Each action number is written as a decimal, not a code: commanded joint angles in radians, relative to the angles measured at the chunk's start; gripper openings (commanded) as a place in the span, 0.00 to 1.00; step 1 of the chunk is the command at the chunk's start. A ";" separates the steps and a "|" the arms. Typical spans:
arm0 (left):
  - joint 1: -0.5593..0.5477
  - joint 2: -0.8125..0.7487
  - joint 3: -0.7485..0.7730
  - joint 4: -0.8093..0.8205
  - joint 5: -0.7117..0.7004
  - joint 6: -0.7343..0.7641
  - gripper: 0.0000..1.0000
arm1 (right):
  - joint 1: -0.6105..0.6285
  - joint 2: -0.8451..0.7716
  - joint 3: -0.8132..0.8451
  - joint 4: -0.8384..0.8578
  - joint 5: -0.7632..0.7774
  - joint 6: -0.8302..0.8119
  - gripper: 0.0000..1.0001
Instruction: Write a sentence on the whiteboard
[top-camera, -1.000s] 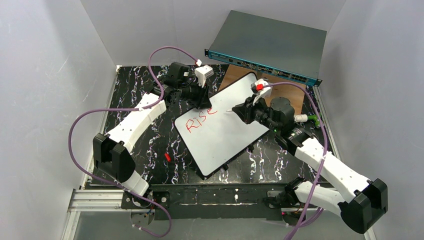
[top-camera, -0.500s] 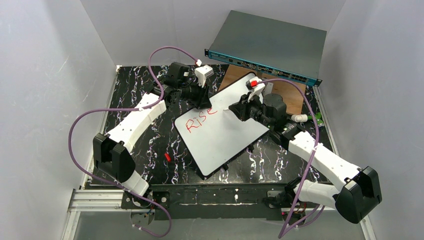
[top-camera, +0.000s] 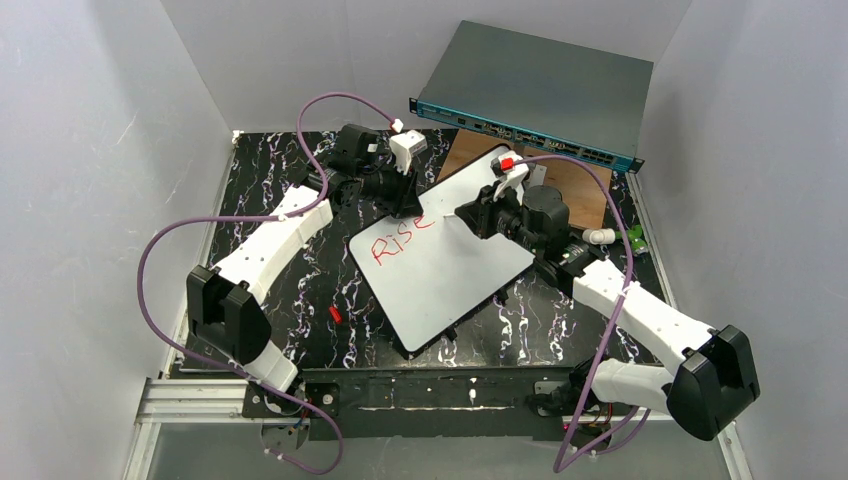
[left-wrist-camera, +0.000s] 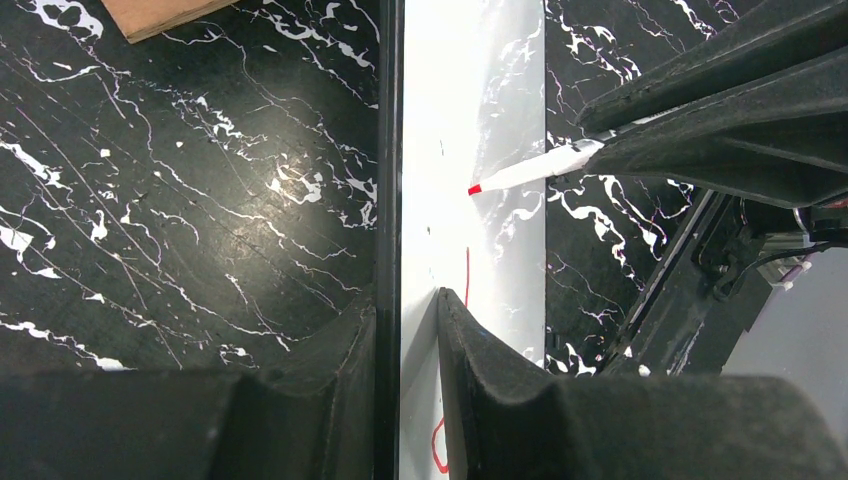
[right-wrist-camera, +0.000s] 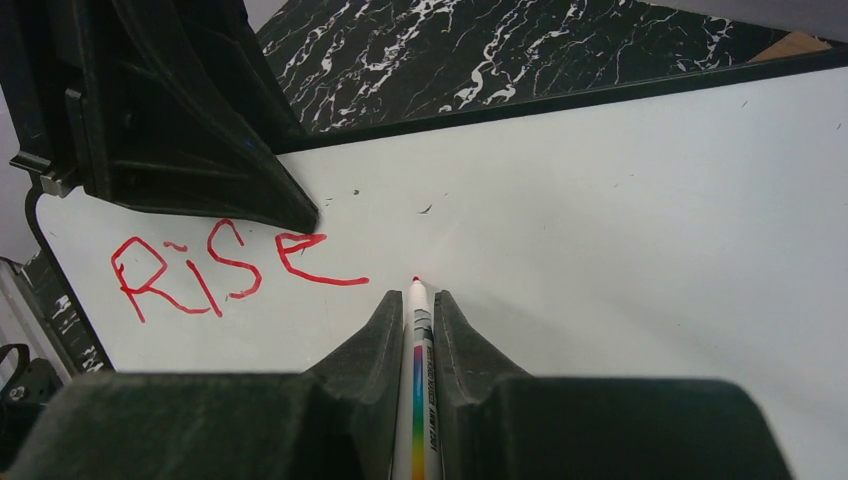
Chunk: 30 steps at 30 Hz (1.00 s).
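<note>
The whiteboard (top-camera: 445, 262) lies tilted on the dark marble table; it also shows in the right wrist view (right-wrist-camera: 620, 210) and edge-on in the left wrist view (left-wrist-camera: 425, 180). The sentence (top-camera: 402, 240) reads "Rise" in red (right-wrist-camera: 225, 268). My left gripper (top-camera: 405, 205) is shut on the board's upper left edge (left-wrist-camera: 410, 320). My right gripper (top-camera: 468, 218) is shut on a white marker (right-wrist-camera: 420, 400) with a red tip (right-wrist-camera: 415, 281). The tip sits just right of the "e"; I cannot tell whether it touches the board. The tip also shows in the left wrist view (left-wrist-camera: 475, 188).
A grey metal box with a teal front (top-camera: 530, 95) stands at the back right. A brown board (top-camera: 585, 195) lies under the whiteboard's far corner. A small red cap (top-camera: 334, 313) lies on the table left of the board. A green and white object (top-camera: 612, 237) sits at the right.
My right gripper has moved slightly left and down with the marker, a little closer to "Rise". The left gripper has not moved.
</note>
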 joint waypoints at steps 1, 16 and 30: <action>-0.020 -0.004 0.016 -0.050 0.023 0.033 0.00 | -0.006 0.006 0.036 0.058 0.012 0.006 0.01; -0.020 0.000 0.016 -0.041 0.027 0.027 0.00 | -0.006 -0.042 0.024 0.004 -0.044 0.018 0.01; -0.020 0.003 0.018 -0.031 0.032 0.021 0.00 | -0.016 -0.049 0.123 -0.019 0.066 -0.058 0.01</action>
